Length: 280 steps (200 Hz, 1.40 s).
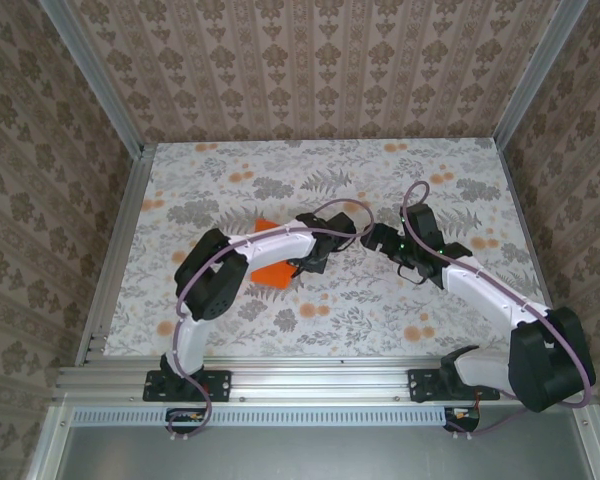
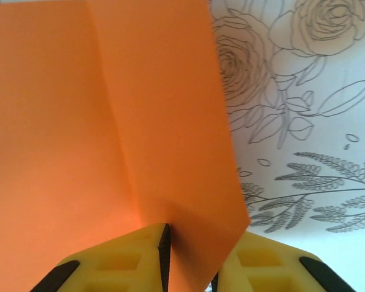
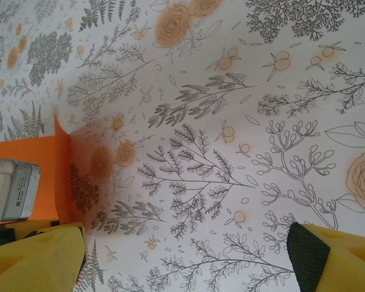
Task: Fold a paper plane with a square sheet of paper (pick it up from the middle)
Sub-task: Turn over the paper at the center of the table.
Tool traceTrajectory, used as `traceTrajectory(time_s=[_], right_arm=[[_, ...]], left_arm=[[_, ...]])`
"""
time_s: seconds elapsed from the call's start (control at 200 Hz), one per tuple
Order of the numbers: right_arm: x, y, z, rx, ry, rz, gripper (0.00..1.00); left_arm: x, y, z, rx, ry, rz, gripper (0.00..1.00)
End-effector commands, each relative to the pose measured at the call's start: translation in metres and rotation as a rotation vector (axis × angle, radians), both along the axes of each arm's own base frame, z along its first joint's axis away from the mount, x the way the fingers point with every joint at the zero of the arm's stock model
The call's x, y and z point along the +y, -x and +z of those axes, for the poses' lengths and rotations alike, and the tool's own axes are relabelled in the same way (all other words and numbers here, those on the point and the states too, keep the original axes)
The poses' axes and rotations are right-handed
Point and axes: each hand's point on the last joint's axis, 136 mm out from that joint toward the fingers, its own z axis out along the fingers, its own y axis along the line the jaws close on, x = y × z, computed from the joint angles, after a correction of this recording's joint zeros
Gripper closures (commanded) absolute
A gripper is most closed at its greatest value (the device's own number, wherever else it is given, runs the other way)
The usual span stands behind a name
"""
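**Workpiece.** The orange sheet of paper (image 1: 275, 272) lies on the floral-printed tabletop (image 1: 380, 310), left of centre, with the left arm's forearm crossing above it. Another patch of the same orange shows just beyond the arm. In the left wrist view the sheet of paper (image 2: 79, 134) carries one straight crease that runs from its far edge down toward the tool. The panel right of the crease ends in a clean edge over the printed roses. In the right wrist view the sheet of paper (image 3: 45, 176) sits at the left margin. One strip of it stands up off the tabletop and casts an orange tint on the print beside it.

**Left tool.** The left tool (image 1: 315, 255) sits at the right edge of the sheet. In its own camera the left tool (image 2: 204, 243) has its yellow fingers (image 2: 121, 264) a little apart – a narrow opening, not a clamp. The near edge of the sheet runs down between them. The left pad lies against the paper at the foot of the crease, and the right panel of the sheet overlaps the right finger.

**Right tool.** The right tool (image 1: 375, 238) is just right of the left tool, over bare tabletop. In its own camera the right tool (image 3: 188, 234) is spread wide – nothing is between the fingers.
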Motion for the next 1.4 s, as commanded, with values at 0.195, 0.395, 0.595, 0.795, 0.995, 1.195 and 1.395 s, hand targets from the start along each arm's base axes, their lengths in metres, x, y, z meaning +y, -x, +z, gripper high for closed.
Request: traceTrajectory(time_s=[0.195,0.395,0.595,0.795,0.995,1.195,1.395], right_arm=[[-0.011,0.008,-0.003,0.018,0.011,-0.034,0.11],[-0.004,0.009,0.001,-0.001,-0.004,0.017,0.10],[0.028,0.011,0.007,-0.007,-0.125,0.139,0.10],[0.091,0.020,0.006,0.032,-0.259,0.277,0.10],[0.142,0.033,-0.018,0.137,-0.336,0.343,0.12],[0.167,0.044,-0.034,0.224,-0.383,0.372,0.21],[0.184,0.052,-0.049,0.292,-0.416,0.374,0.47]], left_arm=[[-0.035,0.007,0.002,0.120,0.227,-0.010,0.65],[-0.065,0.007,0.075,0.116,0.545,-0.068,0.50],[-0.050,0.005,0.132,0.081,0.798,-0.050,0.37],[0.007,-0.005,0.140,0.007,0.890,0.087,0.20],[0.057,0.000,0.096,0.033,0.921,0.275,0.16],[0.079,0.012,0.059,0.082,0.908,0.378,0.16],[0.087,0.014,0.051,0.083,0.894,0.400,0.16]])
